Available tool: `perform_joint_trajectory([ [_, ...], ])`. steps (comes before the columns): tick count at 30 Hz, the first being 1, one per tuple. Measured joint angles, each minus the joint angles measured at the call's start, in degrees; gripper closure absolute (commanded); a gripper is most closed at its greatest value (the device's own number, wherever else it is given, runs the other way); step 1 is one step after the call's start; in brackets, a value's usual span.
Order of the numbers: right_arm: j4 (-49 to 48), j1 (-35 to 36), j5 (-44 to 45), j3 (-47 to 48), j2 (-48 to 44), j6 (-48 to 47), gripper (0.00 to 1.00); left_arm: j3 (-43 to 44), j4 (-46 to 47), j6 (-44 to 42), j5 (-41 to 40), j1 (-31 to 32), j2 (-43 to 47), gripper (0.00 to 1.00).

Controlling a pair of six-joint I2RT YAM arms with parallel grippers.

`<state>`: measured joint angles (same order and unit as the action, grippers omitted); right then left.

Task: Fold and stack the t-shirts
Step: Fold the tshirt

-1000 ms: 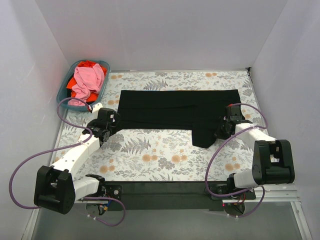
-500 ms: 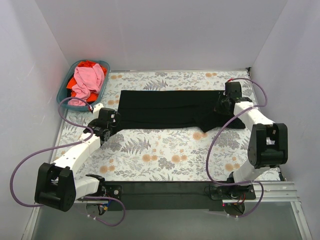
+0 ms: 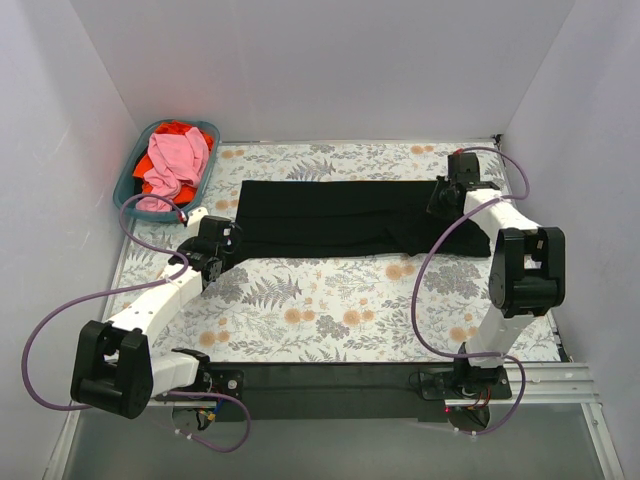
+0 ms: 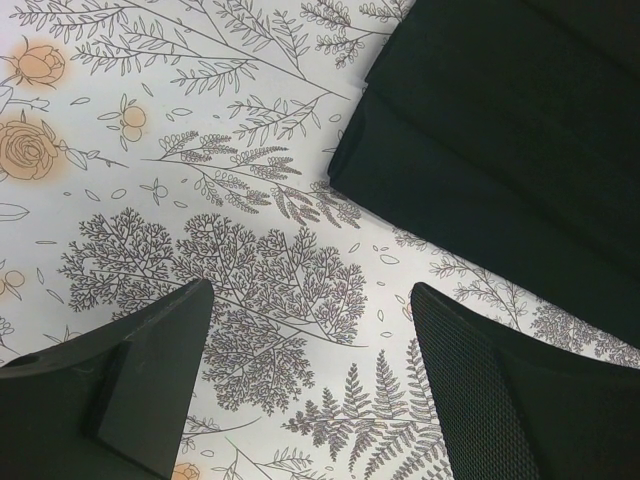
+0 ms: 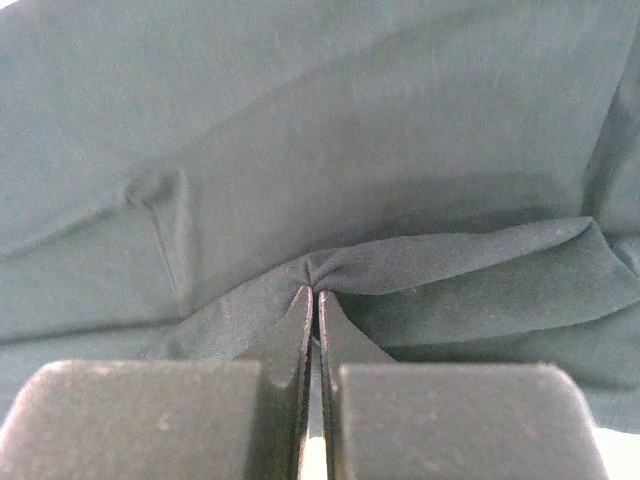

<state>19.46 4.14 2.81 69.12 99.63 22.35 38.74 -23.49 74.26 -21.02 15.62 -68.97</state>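
The black t-shirt (image 3: 340, 215) lies as a long folded band across the far half of the table. My right gripper (image 3: 438, 200) is at its right end, shut on a pinched fold of the black cloth (image 5: 420, 262). My left gripper (image 3: 232, 245) is open and empty just off the band's near left corner; that corner (image 4: 500, 160) shows ahead of its fingers. The pink t-shirt (image 3: 172, 160) and the orange-red t-shirt (image 3: 175, 128) lie bunched in the teal basket (image 3: 127, 178).
The basket stands at the far left corner against the left wall. The floral tablecloth (image 3: 330, 300) covers the table. White walls close in the left, back and right sides. Purple cables loop beside both arms.
My right gripper has carried the shirt's near right flap from the middle of the table up and back onto the band. The left arm has hardly moved.
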Motion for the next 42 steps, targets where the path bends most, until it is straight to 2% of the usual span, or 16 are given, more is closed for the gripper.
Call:
perform_joint_trajectory([
  [10, 0.0, -1.6, -0.5, 9.3, 6.2, 0.0, 0.97, 0.0, 0.0, -0.2, -0.3, 0.0, 0.0, 0.23],
  [18, 0.1, -2.4, -1.8, 13.3, 10.8, 0.0, 0.94, 0.0, 0.0, -0.4, -0.5, 0.1, 0.0, 0.25],
  [19, 0.1, -2.4, -1.8, 13.5, 11.1, 0.1, 0.91, 0.0, 0.0, -0.4, -0.5, 0.1, 0.0, 0.25],
  [20, 0.1, -2.4, -1.9, 13.6, 11.3, 0.2, 0.78, 0.0, 0.0, -0.4, -0.5, 0.1, 0.0, 0.25],
  [22, 0.1, -2.6, -1.9, 13.6, 11.4, 0.5, 0.68, 0.0, 0.0, -0.3, -0.5, 0.2, 0.0, 0.25],
  [23, 0.1, -2.7, -1.7, 13.6, 11.4, 0.3, 0.59, 0.0, 0.0, -0.3, -0.6, 0.2, 0.0, 0.25],
  [26, 0.1, -3.2, -1.4, 13.6, 11.3, -0.2, 0.44, 0.0, 0.0, 0.4, -0.6, 0.2, -0.3, 0.24],
  [27, 0.2, -3.5, -1.2, 13.6, 11.1, -0.5, 0.42, 0.0, 0.0, 0.7, -0.6, 0.2, -0.6, 0.24],
  [32, 0.1, -6.7, -1.1, 6.2, 3.0, -2.0, 0.42, 1.6, -1.4, 3.4, -0.6, 0.0, -5.0, 0.23],
  [37, -0.2, -15.3, -3.4, -4.6, -8.9, -1.5, 0.45, 6.5, -2.4, 5.9, 0.0, -2.1, -12.1, 0.23],
  [42, -1.8, -22.3, -8.7, -11.5, -11.1, 0.2, 0.5, 11.0, -1.9, 7.4, 0.8, -3.7, -18.6, 0.29],
])
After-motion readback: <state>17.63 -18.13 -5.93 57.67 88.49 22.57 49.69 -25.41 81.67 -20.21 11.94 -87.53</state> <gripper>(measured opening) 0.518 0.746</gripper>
